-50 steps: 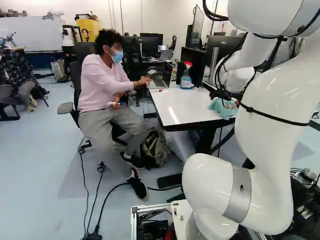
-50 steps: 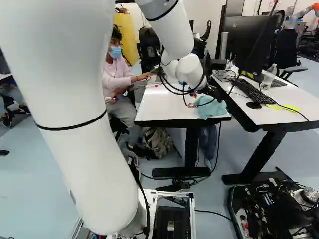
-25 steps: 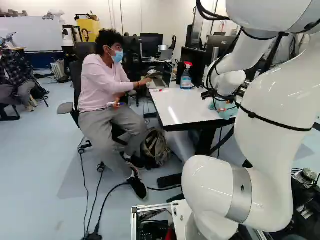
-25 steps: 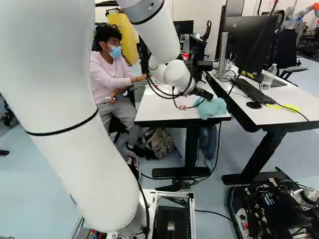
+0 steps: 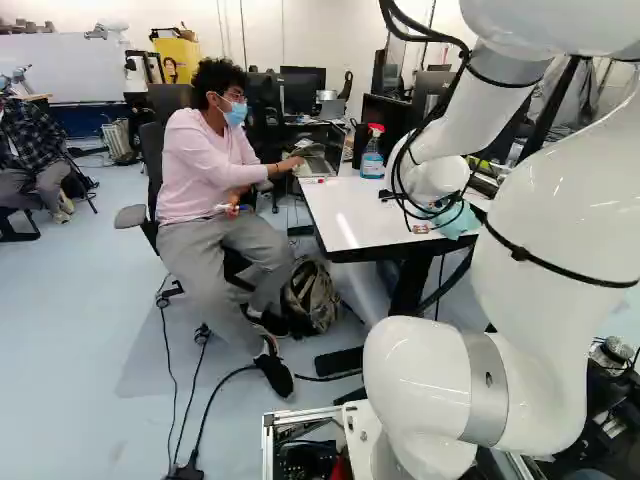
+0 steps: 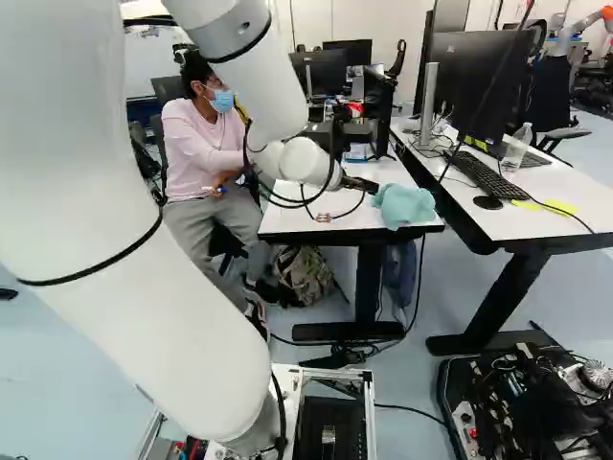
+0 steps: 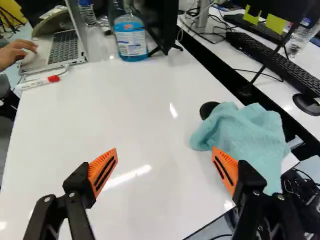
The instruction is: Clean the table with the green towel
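Wrist view: gripper (image 6: 368, 185) fingers wide apart, nothing held. Towel (image 7: 250, 135) lies at the table (image 7: 125, 105) corner, partly behind one finger. Mouse (image 6: 488, 202), right of frame in the right base view, is not visible in the left base view.

pretty sure this is a robotics lab with office desks mixed in. big giveaway is the white robot arm (image 5: 560, 200) right up close, plus another robot (image 6: 579, 24) way back at the right of the right base view. there's a black rig (image 6: 517, 407) of exposed hardware and wiring sitting on the floor too, and loose cables (image 5: 170, 370) running across the smooth pale blue floor (image 5: 80, 330). the office side: white-topped table (image 7: 130, 100) with a laptop (image 7: 62, 47) on it, a second white desk (image 6: 565, 216) with a computer monitor (image 6: 474, 86) and keyboard (image 6: 493, 177), an office chair (image 5: 150, 160), and a whiteboard (image 5: 60, 70) by the back wall.
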{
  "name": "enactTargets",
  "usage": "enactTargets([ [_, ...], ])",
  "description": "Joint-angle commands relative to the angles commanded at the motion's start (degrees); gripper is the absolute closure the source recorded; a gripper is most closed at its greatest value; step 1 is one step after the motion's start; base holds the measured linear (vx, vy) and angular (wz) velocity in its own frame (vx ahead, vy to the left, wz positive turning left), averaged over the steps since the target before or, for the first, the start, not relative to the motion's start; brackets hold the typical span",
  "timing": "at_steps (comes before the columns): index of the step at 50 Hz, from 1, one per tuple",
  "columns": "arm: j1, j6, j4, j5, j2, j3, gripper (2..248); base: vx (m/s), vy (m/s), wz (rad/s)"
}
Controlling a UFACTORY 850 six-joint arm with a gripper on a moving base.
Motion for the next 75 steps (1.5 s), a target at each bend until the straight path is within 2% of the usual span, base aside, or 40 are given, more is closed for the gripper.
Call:
enactTargets([
  [22,8.2,0.0,0.8,11.3,6.5,11.2,3,0.0,0.0,0.0],
  [37,12.5,0.0,1.2,17.2,10.0,17.0,3,0.0,0.0,0.0],
  [56,16.5,0.0,1.6,22.6,13.1,22.4,3,0.0,0.0,0.0],
  [75,18.7,0.0,1.8,25.7,14.9,25.5,3,0.0,0.0,0.0],
])
